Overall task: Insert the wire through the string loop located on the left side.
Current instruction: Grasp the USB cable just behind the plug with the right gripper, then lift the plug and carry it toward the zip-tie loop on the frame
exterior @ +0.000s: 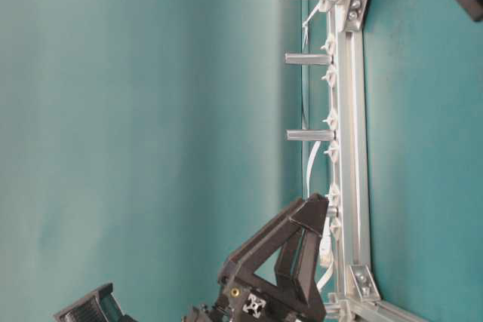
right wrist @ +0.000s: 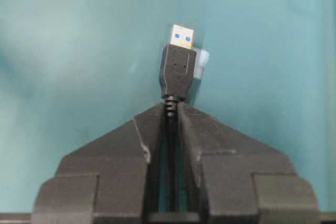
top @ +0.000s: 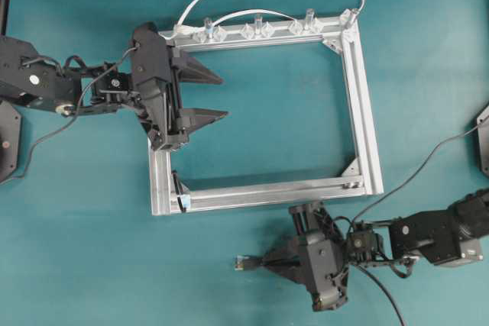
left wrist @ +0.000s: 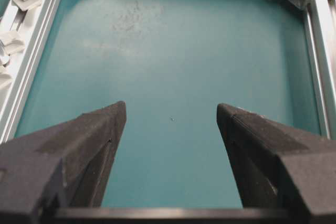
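Right end effector point(right wrist: 170, 109), nearest, clenched on the wire point(right wrist: 177, 69) just behind its plug, outside the frame point(top: 367, 127). Left end effector point(left wrist: 171, 116) released over the frame's left rail. String loop point(top: 178, 186), barely discernible, at the lower-left corner.

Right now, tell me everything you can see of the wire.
The wire is a thin black cable ending in a black moulded USB plug with a ribbed collar and a metal tip that shows blue inside. The right hand is shut on the cable just behind the plug, so the plug sticks out past the fingertips. From overhead, the plug points left, below the silver frame and outside it, while the cable trails back past the right arm toward the picture's lower edge. Whether the plug touches the table is unclear.
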Robot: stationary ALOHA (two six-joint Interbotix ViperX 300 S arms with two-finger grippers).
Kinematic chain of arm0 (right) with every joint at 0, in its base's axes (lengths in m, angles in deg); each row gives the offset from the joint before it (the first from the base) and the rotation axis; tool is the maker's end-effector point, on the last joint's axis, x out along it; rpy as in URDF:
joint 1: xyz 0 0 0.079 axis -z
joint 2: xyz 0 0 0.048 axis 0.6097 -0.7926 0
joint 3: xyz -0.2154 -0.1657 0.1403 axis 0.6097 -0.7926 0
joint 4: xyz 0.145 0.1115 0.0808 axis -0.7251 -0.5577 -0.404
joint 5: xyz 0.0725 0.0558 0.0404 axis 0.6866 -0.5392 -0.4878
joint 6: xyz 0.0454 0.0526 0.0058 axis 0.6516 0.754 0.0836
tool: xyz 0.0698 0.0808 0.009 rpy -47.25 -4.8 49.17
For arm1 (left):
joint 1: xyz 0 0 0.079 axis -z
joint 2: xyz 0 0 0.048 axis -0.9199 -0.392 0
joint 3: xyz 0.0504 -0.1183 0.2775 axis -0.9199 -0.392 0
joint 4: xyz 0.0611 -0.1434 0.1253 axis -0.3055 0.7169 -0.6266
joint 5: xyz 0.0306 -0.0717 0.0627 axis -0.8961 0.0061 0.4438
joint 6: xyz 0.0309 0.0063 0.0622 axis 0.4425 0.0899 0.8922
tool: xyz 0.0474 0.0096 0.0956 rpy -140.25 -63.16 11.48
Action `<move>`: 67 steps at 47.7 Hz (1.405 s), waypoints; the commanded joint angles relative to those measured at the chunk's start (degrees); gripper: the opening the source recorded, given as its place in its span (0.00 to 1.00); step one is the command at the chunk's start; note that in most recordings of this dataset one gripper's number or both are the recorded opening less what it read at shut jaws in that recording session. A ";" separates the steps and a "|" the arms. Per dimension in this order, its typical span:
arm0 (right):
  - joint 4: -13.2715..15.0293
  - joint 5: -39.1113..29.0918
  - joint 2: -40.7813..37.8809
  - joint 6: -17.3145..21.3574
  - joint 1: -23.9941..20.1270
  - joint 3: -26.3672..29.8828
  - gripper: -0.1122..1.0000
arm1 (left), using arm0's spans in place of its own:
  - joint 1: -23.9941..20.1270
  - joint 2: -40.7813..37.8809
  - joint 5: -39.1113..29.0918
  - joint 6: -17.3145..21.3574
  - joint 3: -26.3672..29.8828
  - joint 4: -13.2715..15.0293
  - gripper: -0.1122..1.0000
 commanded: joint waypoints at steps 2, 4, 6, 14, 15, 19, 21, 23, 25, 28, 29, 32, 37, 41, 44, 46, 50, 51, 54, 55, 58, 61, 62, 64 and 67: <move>-0.09 -0.09 2.99 -0.09 0.18 0.44 0.18 | 0.35 1.23 0.26 -0.18 0.88 -0.18 0.77; -0.09 -0.18 3.34 -0.18 0.18 0.44 0.18 | 0.35 1.23 0.26 -0.18 0.88 -0.18 0.77; -0.09 -0.26 3.69 -0.53 0.26 0.44 0.18 | 0.35 1.23 0.26 -0.18 0.88 -0.18 0.77; -0.18 -2.55 6.15 -3.96 1.05 0.53 0.18 | 0.35 1.23 0.26 -0.18 0.88 -0.18 0.77; -0.18 -2.99 6.50 -4.48 1.23 0.53 0.18 | 0.35 1.23 0.26 -0.18 0.88 -0.18 0.77; -0.18 -4.83 8.00 -6.42 2.29 0.44 0.18 | 0.35 1.23 0.26 -0.18 0.88 -0.18 0.77; -0.18 -5.45 8.88 -7.47 2.81 0.35 0.18 | 0.35 1.23 0.26 -0.18 0.88 -0.18 0.77; -0.26 -6.15 9.67 -8.44 3.43 0.35 0.18 | 0.35 1.23 0.26 -0.18 0.88 -0.18 0.77; -0.18 -6.77 10.46 -9.32 3.96 0.35 0.18 | 0.35 1.23 0.18 -0.18 0.88 -0.18 0.77; -0.18 -7.56 11.60 -10.37 4.75 0.35 0.18 | 0.35 1.23 -0.18 -0.18 0.88 -0.18 0.77; -0.18 -7.91 12.13 -10.90 5.10 0.35 0.18 | 0.35 1.23 -0.35 -0.18 0.88 -0.18 0.77; -0.18 -8.79 13.10 -11.60 5.63 0.35 0.18 | 0.35 1.23 -0.79 -0.18 0.97 -0.18 0.77; -0.18 -10.28 14.24 -12.57 6.15 0.35 0.18 | 0.44 1.23 -1.49 -0.18 1.23 -0.18 0.77; -0.18 -11.16 14.77 -12.57 6.33 0.35 0.18 | 0.53 1.23 -1.85 -0.18 1.32 -0.18 0.77; -0.18 -11.43 14.85 -12.57 6.33 0.35 0.18 | 0.44 1.23 -1.93 -0.09 1.41 -0.18 0.77; -0.18 -11.78 14.85 -12.57 6.33 0.35 0.18 | 0.53 1.23 -1.93 -0.18 1.41 -0.18 0.77; -0.18 -12.13 14.85 -12.57 6.33 0.35 0.18 | 0.62 1.23 -1.93 -0.18 1.41 -0.18 0.77; -0.18 -12.13 14.85 -12.57 6.33 0.35 0.18 | 0.62 1.32 -1.93 -0.09 1.41 -0.18 0.77; -0.18 -12.13 14.85 -12.57 6.33 0.35 0.18 | 0.70 1.23 -1.85 -0.09 1.41 -0.18 0.77; -0.18 -12.13 14.85 -12.57 6.33 0.35 0.18 | 0.70 1.23 -1.93 -0.09 1.41 -0.18 0.77; -0.18 -12.13 14.85 -12.57 6.33 0.26 0.18 | 0.79 1.23 -1.93 -0.18 1.41 -0.18 0.77; -0.18 -12.13 14.85 -12.57 6.33 0.35 0.18 | 0.79 1.23 -1.85 -0.18 1.41 -0.18 0.77; -0.18 -12.13 14.85 -12.66 6.33 0.35 0.18 | 0.88 1.23 -1.93 -0.09 1.41 -0.18 0.77; -0.18 -12.13 14.77 -12.66 6.33 0.26 0.18 | 0.88 1.23 -1.93 -0.09 1.41 -0.18 0.77; -0.09 -12.13 14.85 -12.66 6.59 0.35 0.18 | 0.88 1.23 -1.93 -0.09 1.41 -0.18 0.77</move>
